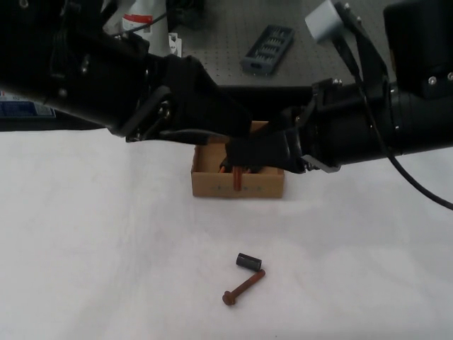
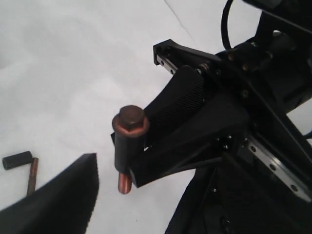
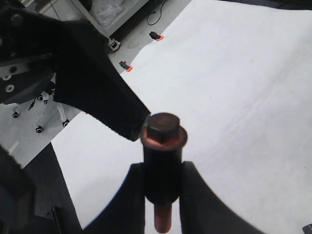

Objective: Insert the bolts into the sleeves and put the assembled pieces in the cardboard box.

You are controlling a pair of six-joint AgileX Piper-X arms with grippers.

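Observation:
My right gripper [image 3: 163, 187] is shut on an assembled piece [image 3: 163, 161], a copper bolt pushed through a black sleeve. It holds the piece upright over the cardboard box [image 1: 265, 185]. In the left wrist view the same piece [image 2: 127, 146] sits between the right gripper's black fingers [image 2: 180, 105]. My left gripper [image 1: 230, 138] hangs close beside it, open and apart from the piece, with one serrated finger [image 2: 68, 195] in view. A loose black sleeve [image 1: 248, 262] and a loose copper bolt [image 1: 243, 287] lie on the white cloth in front of the box.
The white cloth [image 1: 99, 234] covers the bench around the box. Behind it, on the perforated bench top, lies a blue-grey tray [image 1: 267, 48]. Both arms crowd the space above the box.

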